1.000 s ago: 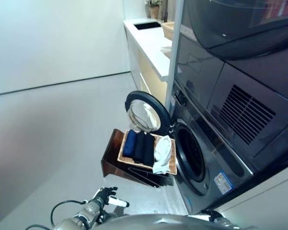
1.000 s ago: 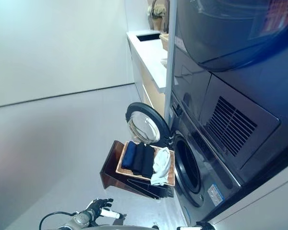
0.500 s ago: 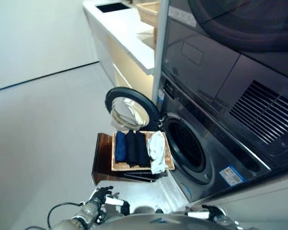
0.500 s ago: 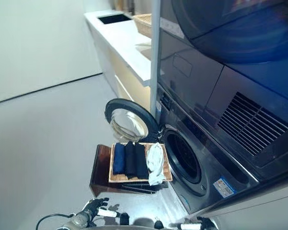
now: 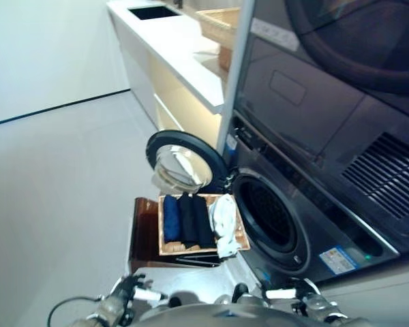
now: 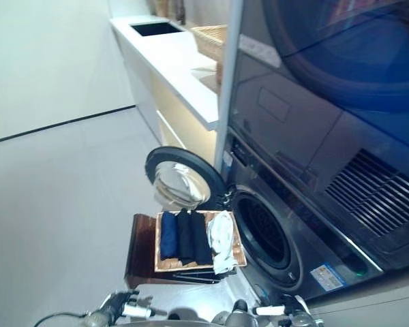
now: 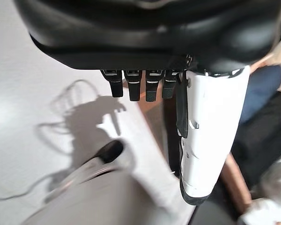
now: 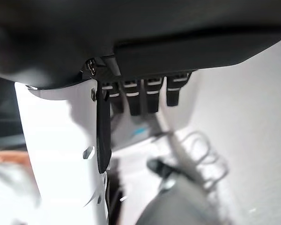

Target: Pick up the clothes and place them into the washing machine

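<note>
Folded dark-blue, black and white clothes [image 5: 194, 218] lie in the shallow wicker tray [image 5: 240, 231], centre frame, beside the dark front-loading washing machine's round opening [image 5: 267, 214]. Both hands [image 5: 126, 293] [image 5: 303, 300] hang low, apparently released; reach down to the white piece nearest the drum first.

I can't read any text here. The washing machine [image 5: 286, 225] carries a small blue-and-white sticker [image 5: 338, 259] on its lower front, print too small to make out. The dryer [image 5: 327, 82] above has a pale label strip [image 5: 276, 35], also illegible.
</note>
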`<state>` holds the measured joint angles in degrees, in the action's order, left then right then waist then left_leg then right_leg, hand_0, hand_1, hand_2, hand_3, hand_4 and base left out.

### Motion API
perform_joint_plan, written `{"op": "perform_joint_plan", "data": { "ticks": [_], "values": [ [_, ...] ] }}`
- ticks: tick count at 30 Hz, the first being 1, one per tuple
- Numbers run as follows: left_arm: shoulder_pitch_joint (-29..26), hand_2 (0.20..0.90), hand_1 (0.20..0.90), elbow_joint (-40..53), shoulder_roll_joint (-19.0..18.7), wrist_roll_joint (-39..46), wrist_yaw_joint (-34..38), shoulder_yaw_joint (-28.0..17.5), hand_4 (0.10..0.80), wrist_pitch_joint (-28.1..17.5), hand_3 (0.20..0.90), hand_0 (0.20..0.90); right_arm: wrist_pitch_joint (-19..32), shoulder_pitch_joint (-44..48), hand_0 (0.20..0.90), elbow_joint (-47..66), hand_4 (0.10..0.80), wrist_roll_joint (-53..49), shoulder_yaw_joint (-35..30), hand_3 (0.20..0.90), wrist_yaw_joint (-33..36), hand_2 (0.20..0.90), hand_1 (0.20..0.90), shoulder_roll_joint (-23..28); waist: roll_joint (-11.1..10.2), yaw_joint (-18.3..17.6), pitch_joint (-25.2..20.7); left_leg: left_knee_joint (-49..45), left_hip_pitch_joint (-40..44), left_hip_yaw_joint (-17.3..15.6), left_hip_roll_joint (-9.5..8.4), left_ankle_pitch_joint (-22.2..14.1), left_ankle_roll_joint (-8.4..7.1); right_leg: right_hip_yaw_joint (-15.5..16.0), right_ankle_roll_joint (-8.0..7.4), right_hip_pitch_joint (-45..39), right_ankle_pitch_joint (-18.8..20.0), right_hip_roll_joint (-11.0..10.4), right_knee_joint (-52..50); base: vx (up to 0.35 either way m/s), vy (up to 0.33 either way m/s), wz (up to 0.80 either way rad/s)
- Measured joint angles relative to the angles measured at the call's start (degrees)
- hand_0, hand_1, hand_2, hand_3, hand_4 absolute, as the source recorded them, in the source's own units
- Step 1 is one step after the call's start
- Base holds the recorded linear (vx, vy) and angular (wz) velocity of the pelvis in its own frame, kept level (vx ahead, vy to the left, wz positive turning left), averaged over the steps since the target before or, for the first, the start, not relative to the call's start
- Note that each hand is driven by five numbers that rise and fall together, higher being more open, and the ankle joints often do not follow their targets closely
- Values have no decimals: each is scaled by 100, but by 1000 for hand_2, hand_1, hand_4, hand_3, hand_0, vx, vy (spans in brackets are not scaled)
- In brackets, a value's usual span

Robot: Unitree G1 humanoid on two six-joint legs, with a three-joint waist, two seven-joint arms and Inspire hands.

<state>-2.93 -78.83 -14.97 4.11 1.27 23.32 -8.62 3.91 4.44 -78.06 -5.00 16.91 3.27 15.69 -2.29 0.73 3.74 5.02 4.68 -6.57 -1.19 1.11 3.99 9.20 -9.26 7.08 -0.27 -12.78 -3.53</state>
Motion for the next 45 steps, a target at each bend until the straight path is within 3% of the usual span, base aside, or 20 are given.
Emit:
{"op": "perform_joint_plan", "data": {
  "ticks": [2,3,6,9,10,13,19,25,27,29,31,34,35,38,41,45],
  "values": [
    [45,900,900,5,66,1,9,-11,800,-15,900,900,-5,-141,900,40,800,-7,-16,900,-30,900,900,-142,-14,27,-144,-260,-66,225,99,-30,-235,38,199,-177,476,152,84,-5,-159,79],
    [-100,900,900,-6,53,8,12,8,800,-30,900,900,15,-162,900,92,800,-21,-21,900,-48,900,900,-182,-99,-4,-85,-1118,-475,378,115,-238,-501,115,300,-230,549,84,118,-53,-71,85],
    [-154,900,900,15,110,48,32,17,800,-49,900,900,7,-105,900,118,800,-139,21,900,-66,900,900,-72,-36,275,-102,-1867,-1029,439,198,-279,-790,220,473,-482,627,176,431,164,52,27],
    [-78,900,900,233,179,80,116,53,800,-68,900,900,46,84,900,321,800,-336,62,900,-57,900,900,105,160,329,-161,-224,-948,375,470,-55,-953,221,492,-479,677,457,811,223,71,-6],
    [-45,900,900,229,190,58,117,63,800,-55,900,900,92,123,900,385,800,-360,58,900,-55,900,900,132,207,338,-186,-85,-871,379,591,13,-974,178,515,-480,694,567,840,134,65,-31],
    [-52,900,900,235,120,-95,105,256,800,-59,900,900,114,219,900,579,800,-509,69,900,-42,900,900,134,202,338,-256,-98,-786,284,597,379,-642,98,502,-465,709,591,857,119,81,-52],
    [32,900,900,308,30,-116,141,161,800,-103,900,900,111,243,900,763,800,-734,76,900,-57,900,900,22,69,344,-379,-9,-617,55,306,343,-341,92,269,-449,854,251,851,59,47,-29],
    [23,900,900,680,-13,175,470,-40,800,-316,900,900,117,642,900,825,800,-804,333,900,88,900,900,-80,120,524,-391,-113,-1007,21,228,388,-322,81,209,14,936,227,671,-215,33,-4],
    [-214,900,900,1425,-177,257,754,171,800,-468,900,900,117,1349,900,859,800,-891,590,900,296,900,900,-35,109,651,27,-471,-1567,-12,239,368,-268,116,274,751,889,159,112,-338,-11,-16],
    [-421,900,900,1750,-195,455,875,162,800,-596,900,900,119,1793,900,822,800,-892,697,900,415,900,900,-38,99,812,280,-776,-1901,-83,245,250,-264,706,402,1053,870,-68,-165,-64,-49,-1],
    [-571,900,900,2195,-222,644,933,138,800,-728,900,900,127,2299,900,464,800,-893,761,900,610,900,900,-39,170,832,509,-1088,-2245,102,223,193,-254,905,386,1189,812,-159,-329,-90,12,38],
    [-259,900,900,3777,-473,987,943,-124,800,-941,900,900,82,3417,900,-284,800,-898,736,900,892,900,900,175,290,934,936,-1651,-2969,205,221,118,-261,905,415,1872,593,-283,-873,-37,59,25],
    [-260,900,900,3927,-521,999,943,-127,800,-1034,900,900,100,3652,900,-338,800,-895,721,900,1025,900,900,300,349,996,1052,-1739,-3119,223,202,113,-274,893,418,2015,585,-298,-909,73,51,10],
    [-158,900,900,3908,-639,981,950,-87,800,-921,900,900,106,3938,900,-429,800,-886,798,900,1135,900,900,396,486,1078,1265,-1913,-3260,226,176,75,-227,861,410,2088,581,-339,-953,52,51,-5],
    [-101,900,900,3946,-842,858,1011,-39,800,-910,900,900,73,4036,900,-713,800,-782,802,900,1290,900,900,376,449,1100,1321,-2283,-3611,236,99,-21,-138,705,389,2482,405,-505,-1556,24,82,22],
    [-40,900,900,4225,-894,744,1116,16,800,-890,900,900,-32,4073,900,-841,800,-614,758,900,1433,900,900,359,452,1183,1345,-2533,-3870,178,96,-157,-102,610,371,2699,369,-519,-1614,11,63,-4]
  ]
}}
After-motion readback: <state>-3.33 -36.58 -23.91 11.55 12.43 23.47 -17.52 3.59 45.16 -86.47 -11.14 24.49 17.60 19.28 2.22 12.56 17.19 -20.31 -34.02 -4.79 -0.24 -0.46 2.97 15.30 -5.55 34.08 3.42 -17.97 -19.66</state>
